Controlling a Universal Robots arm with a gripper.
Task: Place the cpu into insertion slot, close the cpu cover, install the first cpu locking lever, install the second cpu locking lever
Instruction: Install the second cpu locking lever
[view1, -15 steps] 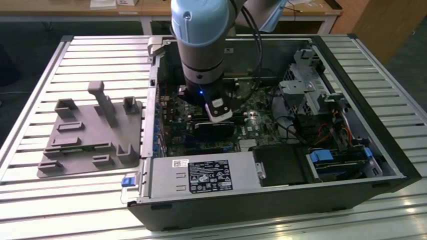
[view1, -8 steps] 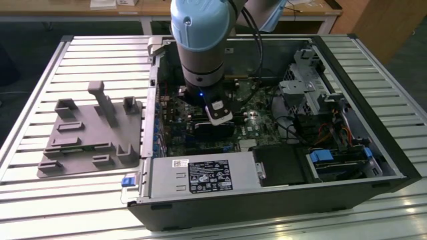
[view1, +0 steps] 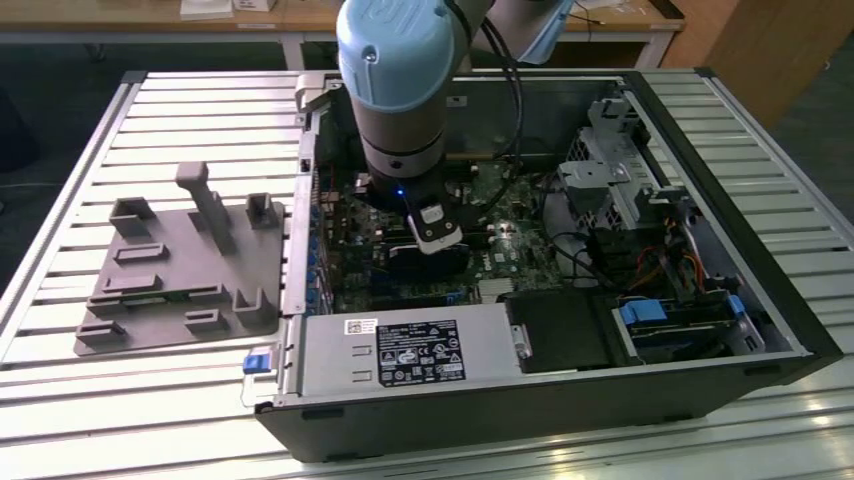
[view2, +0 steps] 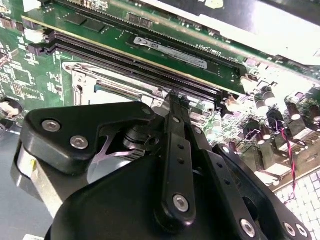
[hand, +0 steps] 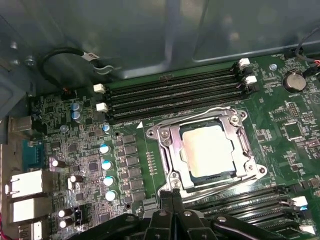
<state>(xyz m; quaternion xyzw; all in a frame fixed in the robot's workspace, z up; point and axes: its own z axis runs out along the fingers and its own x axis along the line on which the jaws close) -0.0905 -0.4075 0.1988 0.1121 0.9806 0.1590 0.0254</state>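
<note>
First wrist view is showing the cpu (hand: 208, 150) sitting in the insertion slot (hand: 172, 172), with the cpu cover (hand: 240, 145) lying over it. The pincer (hand: 172, 192) is hovering closed and empty by the slot's edge; whether the levers are locked, I cannot tell.

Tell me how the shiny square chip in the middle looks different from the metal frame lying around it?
The cpu is a solid, pale silvery-beige square, while the cpu cover is a thin silvery frame with a square window in it. The cpu fills the middle; the cpu cover runs around its edges and is the larger of the two. Both lie flat on the green circuit board, and the gripper sits beside them.
</note>
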